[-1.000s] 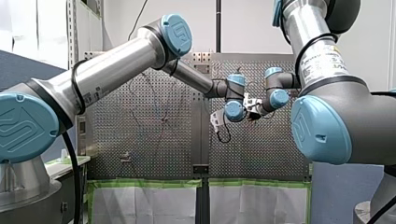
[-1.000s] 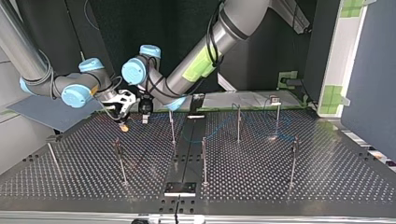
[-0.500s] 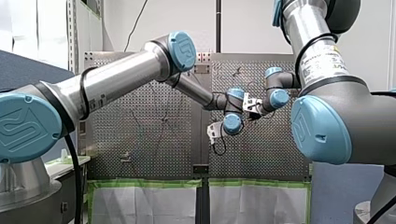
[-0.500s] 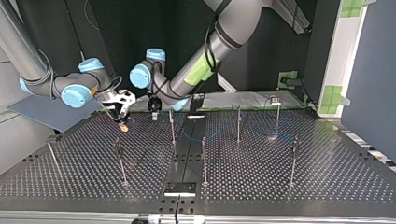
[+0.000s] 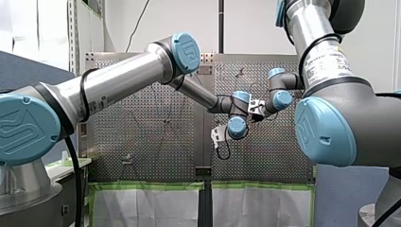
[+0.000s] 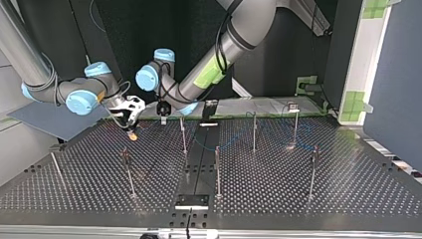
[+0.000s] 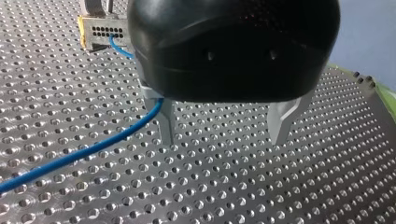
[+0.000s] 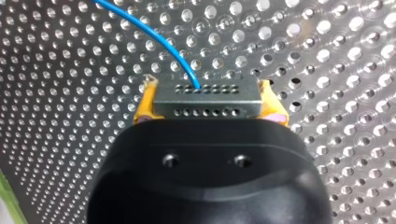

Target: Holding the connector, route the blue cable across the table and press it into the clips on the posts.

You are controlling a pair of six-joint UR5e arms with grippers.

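The perforated table [image 6: 298, 189] fills the top view. Read as a clock face, twelve is at the far edge, where the arms come in. My left arm [image 6: 234, 40] comes down from about one o'clock and reaches past the middle to about eleven. My right arm [image 6: 35, 74] enters near ten o'clock. Thin posts [image 6: 217, 169] stand upright, spread from nine o'clock through the centre to three o'clock.

The blue cable [image 7: 93, 149] lies on the table, running from the connector [image 7: 103, 31] past the outer side of one metal finger [image 7: 166, 126] of my left gripper [image 7: 223, 137]. That gripper hovers just above the table with its jaws spread wide and nothing between them. In the top view it [image 6: 162, 117] hangs near eleven o'clock, just beside my right gripper [image 6: 130, 127].

In the right wrist view, my right gripper [image 8: 208, 109] has its jaws clamped on the grey connector [image 8: 207, 100], with a yellow pad [image 8: 144, 105] against each end. The cable [image 8: 154, 37] leaves the middle of the connector's front face and curves away over the table.
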